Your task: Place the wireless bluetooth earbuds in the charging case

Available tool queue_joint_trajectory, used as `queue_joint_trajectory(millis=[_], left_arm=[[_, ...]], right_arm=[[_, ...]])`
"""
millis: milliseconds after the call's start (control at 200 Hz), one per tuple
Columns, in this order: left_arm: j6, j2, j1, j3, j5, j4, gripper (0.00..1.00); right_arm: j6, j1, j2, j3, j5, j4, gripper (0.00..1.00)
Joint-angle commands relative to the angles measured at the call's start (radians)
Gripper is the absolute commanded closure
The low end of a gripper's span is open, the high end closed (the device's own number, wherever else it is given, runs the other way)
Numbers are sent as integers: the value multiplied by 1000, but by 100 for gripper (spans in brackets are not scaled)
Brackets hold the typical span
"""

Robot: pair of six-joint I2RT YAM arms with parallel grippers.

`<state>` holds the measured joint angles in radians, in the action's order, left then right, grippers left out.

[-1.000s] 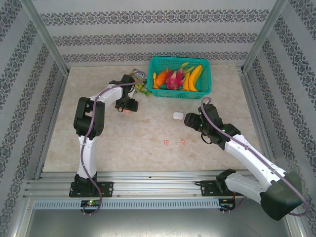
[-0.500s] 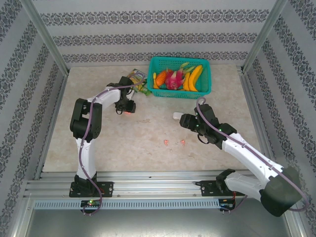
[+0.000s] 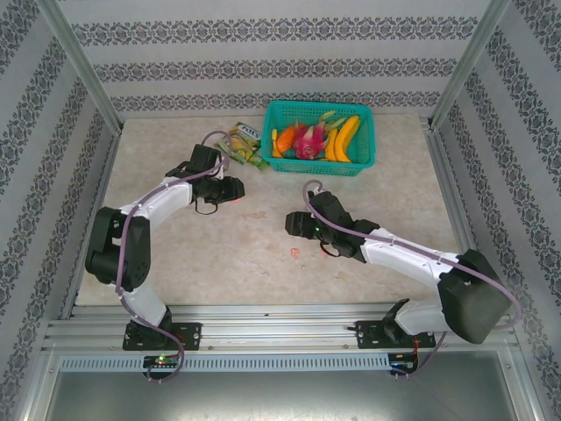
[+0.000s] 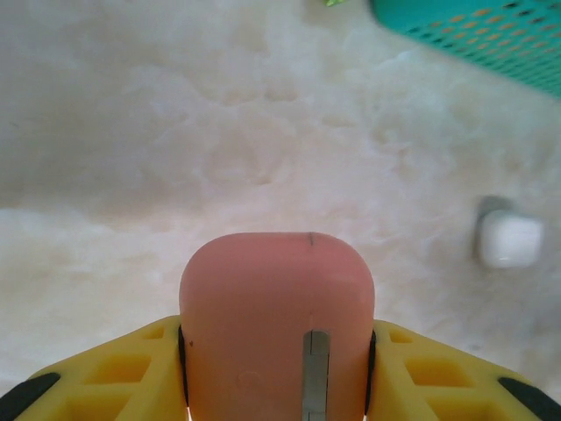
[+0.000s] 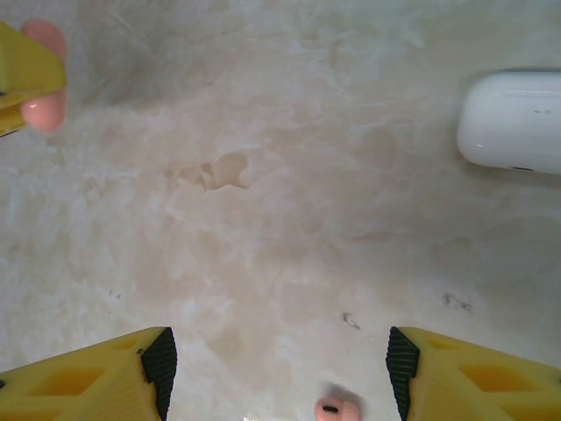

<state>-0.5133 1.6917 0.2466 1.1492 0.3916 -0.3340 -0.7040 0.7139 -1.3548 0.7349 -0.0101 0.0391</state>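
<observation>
Now, across the counter [image 3: 175, 254] from the teal fruit basket [image 3: 368, 140], the left tool [image 3: 232, 191] clamps the pink charging case [image 4: 277, 307]. The right tool [image 5: 276, 360] hangs wide open, white case [image 5: 513, 121] ahead, a pink earbud [image 5: 336, 410] on the counter between its fingers.

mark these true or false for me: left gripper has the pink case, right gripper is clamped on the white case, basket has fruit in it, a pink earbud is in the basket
1. The left gripper holds the pink case between its fingers. True.
2. The right gripper is clamped on the white case. False: its jaws stand open and the white case lies on the table, off to one side.
3. The teal basket holds fruit. True.
4. A pink earbud is in the basket. False: it lies on the table, close to the right gripper's fingers.
</observation>
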Motion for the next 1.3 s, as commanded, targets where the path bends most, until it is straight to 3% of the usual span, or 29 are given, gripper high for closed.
queue_joint_trajectory(millis=[0,230,565,849,1294], left_arm=[[-203,-52,-9,-65,48,177,63],[-477,-132,6,-170,15,366,66],[-784,-240,56,-234,-133,390,71],[-922,-279,116,-247,-192,348,71],[-941,-290,165,-230,-201,318,72]], right_arm=[[3,27,-38,-27,12,-158,33],[-25,86,-94,-66,-45,-392,33],[-31,121,-218,-48,-58,-733,34],[-37,123,-341,42,-1,-853,35],[-28,97,-377,104,46,-860,37]])
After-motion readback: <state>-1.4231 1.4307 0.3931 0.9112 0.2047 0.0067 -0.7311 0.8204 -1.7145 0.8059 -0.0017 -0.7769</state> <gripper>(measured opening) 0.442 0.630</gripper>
